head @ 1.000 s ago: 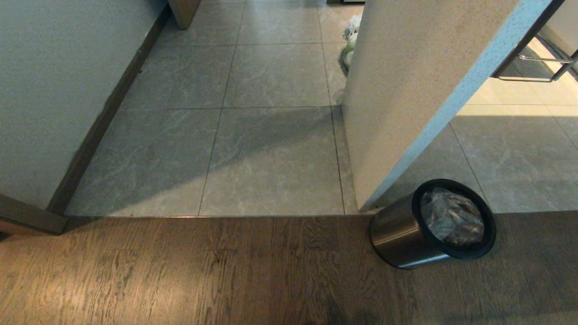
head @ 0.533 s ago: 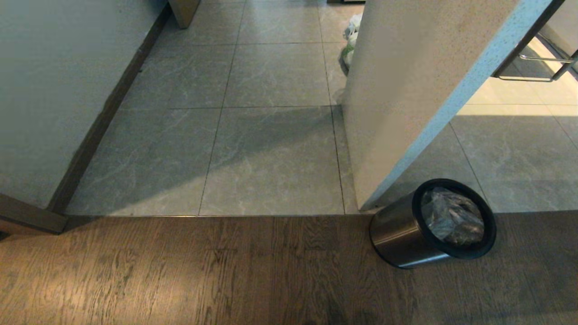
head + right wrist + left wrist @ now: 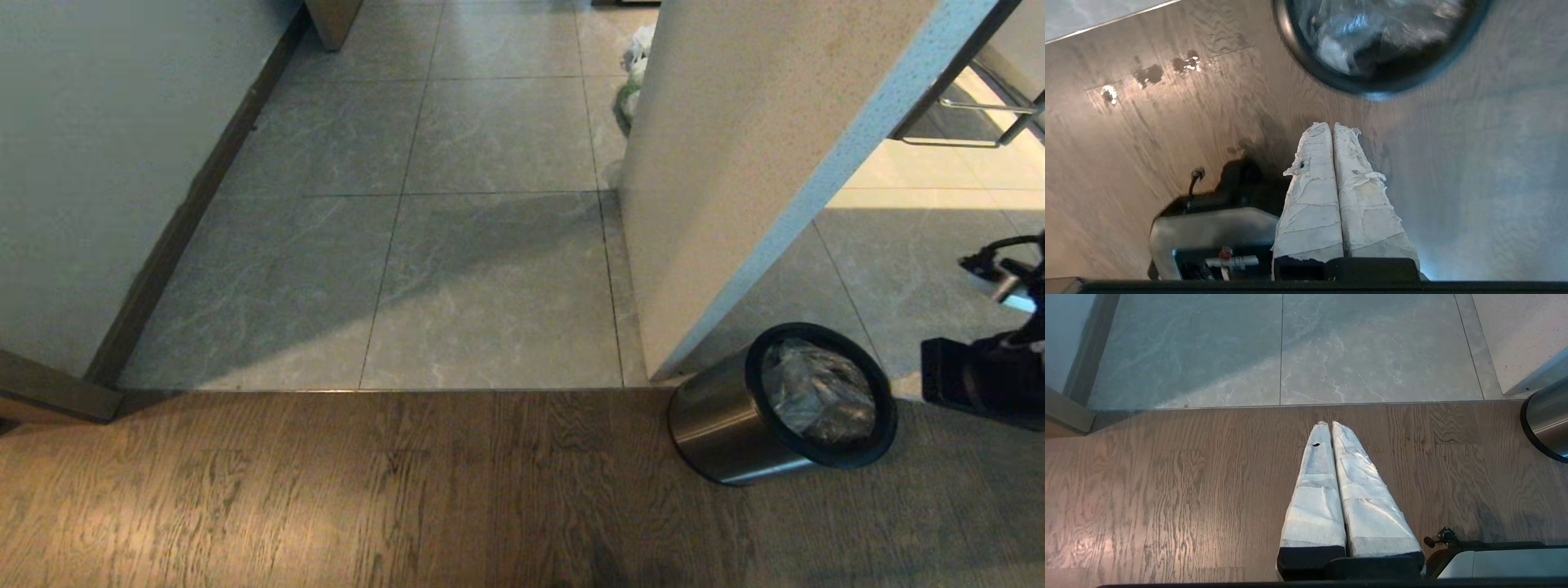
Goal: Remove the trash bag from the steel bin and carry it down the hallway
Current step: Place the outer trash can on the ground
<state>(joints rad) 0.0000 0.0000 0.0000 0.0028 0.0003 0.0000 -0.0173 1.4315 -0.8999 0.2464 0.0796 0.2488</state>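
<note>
Head view shows the steel bin (image 3: 735, 425) standing on the brown wood floor (image 3: 367, 498) at the near right, right where the wood meets the grey tiles (image 3: 490, 269) of the hallway. The bin has a black ring around its top. The trash bag (image 3: 819, 394) sits inside the bin, shiny and crinkled, and it fills the round opening. A pale wall corner (image 3: 735, 163) stands just behind the bin. Far away, a white-green bag (image 3: 633, 77) peeks out from behind that wall. A white wall with a dark strip along its bottom runs down the left side. The right arm (image 3: 984, 380) pokes in at the right edge, close to the bin but not touching it. From the right wrist, the right gripper (image 3: 1333, 127) hangs over the wood floor near the bin's black ring, with its two white wrapped fingers (image 3: 1310, 196) pressed together and nothing between them. The bag and a bit of white show inside the ring there. From the left wrist, the left gripper (image 3: 1329, 425) is high over the wood floor, well to the left of the bin, and its white fingers (image 3: 1314, 486) are pressed together too, holding nothing.
</note>
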